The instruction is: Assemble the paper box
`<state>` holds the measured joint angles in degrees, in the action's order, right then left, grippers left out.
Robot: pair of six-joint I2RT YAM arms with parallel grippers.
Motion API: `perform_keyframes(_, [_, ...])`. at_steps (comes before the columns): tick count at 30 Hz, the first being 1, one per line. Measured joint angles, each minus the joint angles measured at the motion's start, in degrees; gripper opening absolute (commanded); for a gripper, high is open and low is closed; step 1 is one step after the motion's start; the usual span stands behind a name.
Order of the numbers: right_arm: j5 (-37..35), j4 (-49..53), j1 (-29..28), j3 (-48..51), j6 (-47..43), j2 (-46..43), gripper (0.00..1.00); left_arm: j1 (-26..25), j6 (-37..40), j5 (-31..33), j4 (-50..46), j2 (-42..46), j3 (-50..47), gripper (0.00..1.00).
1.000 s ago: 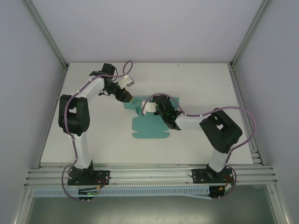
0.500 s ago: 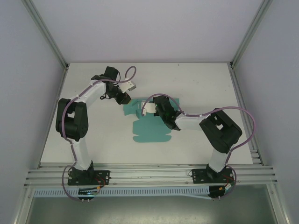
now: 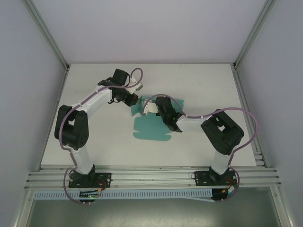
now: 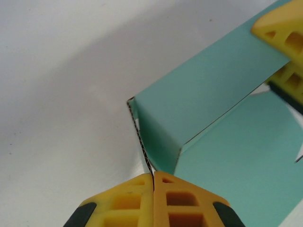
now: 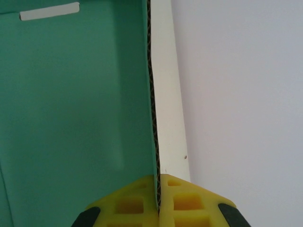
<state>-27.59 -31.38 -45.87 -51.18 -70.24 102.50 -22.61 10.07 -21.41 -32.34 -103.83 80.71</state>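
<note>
Paper box [image 3: 150, 128] sits mid-counter [image 3: 94, 137], between the two arms. It is not a closed box yet. The near part of the teal sheet lies flat on the counter, and the far part is folded up into a wall.

Left wrist view: raised wall [image 4: 208, 85] stands up off the flat sheet and ends in a short corner flap [image 4: 158, 142] bent round toward the camera. The corrugated edge of that flap runs straight down into the seam between the left fingers [image 4: 128, 201].

Left fingers: clenched, tips pressed together, with only the board's thickness between them. They grasp the corner flap at its edge.

Right fingers [image 5: 187, 198]: also clenched, tips meeting on the edge of an upright panel. The teal face is to one side and the white underside to the other. A narrow slot [image 5: 49, 11] shows in the sheet beyond. From the left wrist, their yellow tips sit at the far end of the same wall.

Judgement: one grip at each end keeps the wall upright and taut while the corner flap is turned in. The step in hand looks like forming the first corner. The near flaps are untouched, so most of the assembly remains.

Risk: both grips are on bare edges, so a pull off the fold line could crease the board or slip it.
</note>
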Motion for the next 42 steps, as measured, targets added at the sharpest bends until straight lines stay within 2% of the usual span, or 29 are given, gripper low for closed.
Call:
perform_keyframes(4, [-1.03,-0.94,-0.68,-0.07,0.87,0.22,0.00,-0.46,-3.78,-2.73,2.45,0.39,-1.55,0.00])
perform_keyframes(8, [-1.75,-1.03,-0.92,-0.07,2.03,0.57,0.00,-0.94,-7.30,-2.82,4.76,0.39,-2.84,0.00])
perform_keyframes(13, [-3.10,-2.40,-1.01,1.60,3.26,0.66,0.00,-0.98,-11.58,-5.55,12.24,0.72,-7.58,0.02])
perform_keyframes(17, [-3.72,-5.92,-1.25,3.54,3.26,0.66,0.00,-1.05,-14.62,-6.75,17.77,2.38,-11.91,0.28])
perform_keyframes(19, [-3.82,-7.98,-1.49,4.70,3.08,0.66,0.00,-1.44,-15.82,-6.58,18.73,2.82,-13.18,0.29])
perform_keyframes(22, [-3.87,-11.26,-1.88,6.62,2.80,0.48,0.00,-2.14,-17.49,-4.85,18.58,3.41,-14.19,0.37])
perform_keyframes(25, [-3.85,-13.40,-2.14,8.41,2.56,0.00,0.00,-2.54,-19.26,-1.81,18.05,4.48,-15.63,0.69])
perform_keyframes(27, [-3.80,-14.36,-2.25,9.70,2.16,-0.57,0.00,-2.56,-20.00,-0.11,17.33,6.21,-17.35,0.84])
perform_keyframes(28, [-3.72,-14.64,-2.25,10.19,2.01,-0.83,0.00,-2.54,-20.28,0.57,17.03,7.28,-18.14,0.97])
perform_keyframes(32, [-3.41,-14.99,-2.25,11.02,1.66,-1.40,0.00,-2.36,-20.52,2.86,16.39,10.97,-18.91,0.99])
perform_keyframes(35, [-3.41,-15.30,-2.25,11.19,1.33,-1.42,0.00,-0.33,-21.24,4.52,15.41,13.07,-18.91,0.98])
perform_keyframes(37, [-3.39,-15.54,-2.25,11.28,1.09,-1.42,0.00,3.50,-22.16,5.53,15.15,14.32,-18.84,0.99])
perform_keyframes(40, [-3.21,-15.69,-2.25,11.39,0.92,-1.42,0.00,12.17,-24.26,6.80,15.17,14.29,-18.36,0.98])
perform_keyframes(41, [-3.21,-15.69,-2.25,11.39,0.92,-1.42,0.00,14.84,-24.68,6.78,15.28,13.62,-18.14,0.96])
perform_keyframes(42, [-3.21,-15.67,-2.25,11.39,0.92,-1.42,0.00,16.59,-24.87,6.36,15.54,12.79,-17.99,0.89])
